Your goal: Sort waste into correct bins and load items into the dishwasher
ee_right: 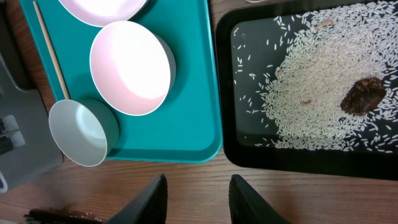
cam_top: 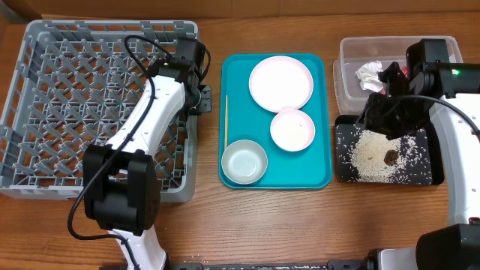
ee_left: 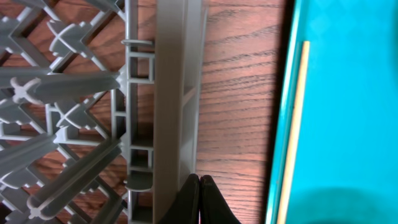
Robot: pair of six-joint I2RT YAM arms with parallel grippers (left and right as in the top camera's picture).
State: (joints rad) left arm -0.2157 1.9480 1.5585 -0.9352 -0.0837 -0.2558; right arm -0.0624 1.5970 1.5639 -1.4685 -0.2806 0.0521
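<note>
Two hands can be seen, and nothing is being carried by either. The left hand (ee_left: 199,194) is squeezed fully together with nothing in it. It's parked right by the outer wall of the dish rack (ee_left: 168,93), over the strip of wooden surface (ee_left: 239,81) between the rack and the teal tray (ee_left: 354,93). The wooden stick (ee_left: 292,124) is laid along that tray's left edge.

The right hand (ee_right: 198,199) is held with its fingers apart and the gap between them is empty. In its wrist view it's framed against the wood by the near edges of the teal tray and the black tray (ee_right: 225,93). The rice grains (ee_right: 311,87) are spread across the black tray, and the brown lump (ee_right: 364,96) is sat among them.

On the teal tray, the white plate (cam_top: 281,82) is placed at the far end, with the white bowl (cam_top: 292,129) just in front of it. The grey-green bowl (cam_top: 244,161) is set in the near left corner. The tissue (cam_top: 369,75) is dropped in the clear tub (cam_top: 346,86), behind the black tray.
</note>
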